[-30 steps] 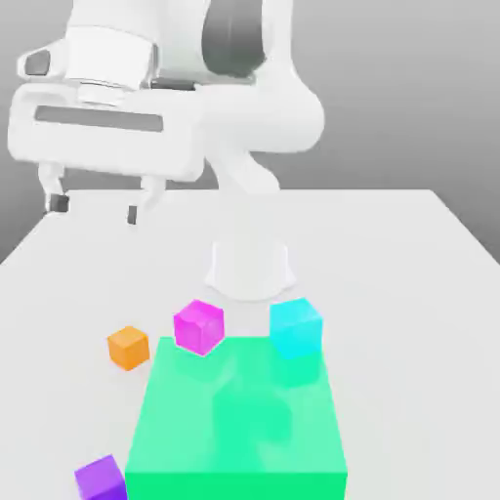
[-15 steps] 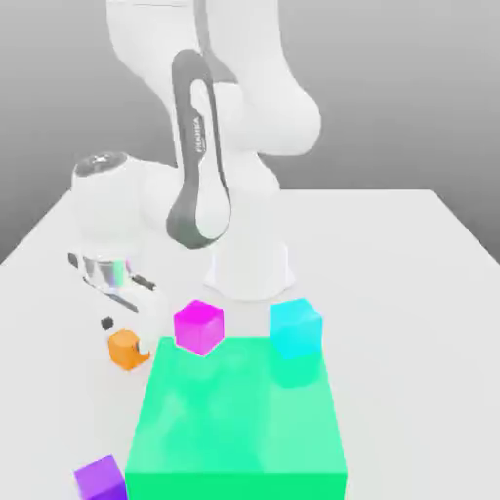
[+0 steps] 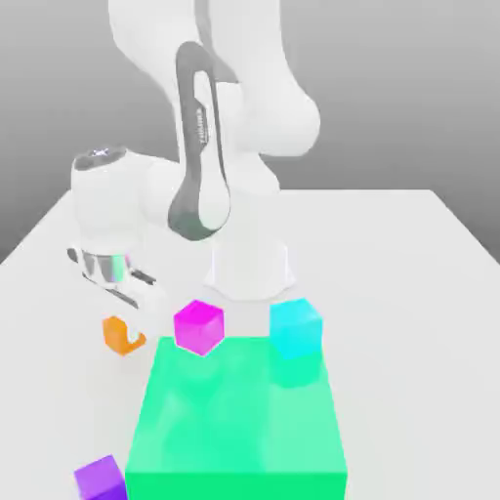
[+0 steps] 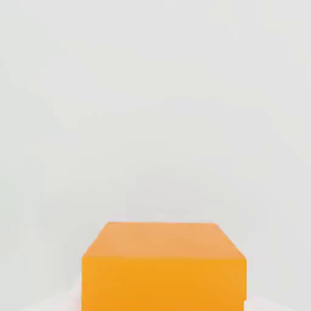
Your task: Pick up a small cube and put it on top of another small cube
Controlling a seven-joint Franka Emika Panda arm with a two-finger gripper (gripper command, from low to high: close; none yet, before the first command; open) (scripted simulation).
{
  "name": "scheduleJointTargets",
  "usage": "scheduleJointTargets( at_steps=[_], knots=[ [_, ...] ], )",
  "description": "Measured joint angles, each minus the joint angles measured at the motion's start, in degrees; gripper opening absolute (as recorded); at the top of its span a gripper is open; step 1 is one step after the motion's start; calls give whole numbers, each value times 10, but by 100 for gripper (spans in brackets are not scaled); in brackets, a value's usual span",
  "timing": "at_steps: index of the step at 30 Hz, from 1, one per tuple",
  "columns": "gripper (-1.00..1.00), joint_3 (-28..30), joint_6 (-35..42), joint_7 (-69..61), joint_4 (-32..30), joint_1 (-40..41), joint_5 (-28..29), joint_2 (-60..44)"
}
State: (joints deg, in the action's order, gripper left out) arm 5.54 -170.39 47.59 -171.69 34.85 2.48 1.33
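My gripper (image 3: 121, 327) is down low over the white table (image 3: 410, 283), near its edge on the exterior view's left, fingers pinched narrow onto the small orange cube (image 3: 119, 335). The cube sits right under my hand; in the exterior view part of it is covered by my white hand body, so only a hooked orange patch shows. Can't tell from that view if the cube is resting on the table or just off it. In the hand view the orange cube (image 4: 164, 267) is close up, top face and one side face visible, plain white table surface behind it. Just beside the orange cube, toward the exterior view's right, is the magenta cube (image 3: 199, 325), apart from it, sitting at the far corner of the big green block (image 3: 239, 420) on the exterior view's left side. The cyan cube (image 3: 295, 328) stands at the green block's other far corner, well apart from my hand. The magenta and cyan cubes look to be against the block's far edge; can't tell if they touch it. The purple cube (image 3: 101, 480) is near the front edge of the table, beside the green block's near corner on the exterior view's left. My arm base (image 3: 250, 266) stands behind the green block, toward the table's far edge, and the arm bends over and down toward the exterior view's left to reach the orange cube.
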Motion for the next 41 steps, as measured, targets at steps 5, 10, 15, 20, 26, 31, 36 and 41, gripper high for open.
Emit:
scheduleJointTargets(
  at_steps=[5,10,15,20,26,31,36,41],
  knots=[
    [-100,-10,85,-26,52,-42,-48,17],
    [-100,-49,186,26,115,-100,-89,42],
    [-100,-108,284,115,154,-158,-131,98],
    [-100,-174,355,229,151,-208,-161,183],
    [-100,-252,426,365,132,-255,-192,291],
    [-100,-292,343,410,77,-243,-190,275],
    [100,-306,278,413,58,-238,-193,229],
    [100,-307,279,414,58,-237,-192,230]
  ],
)
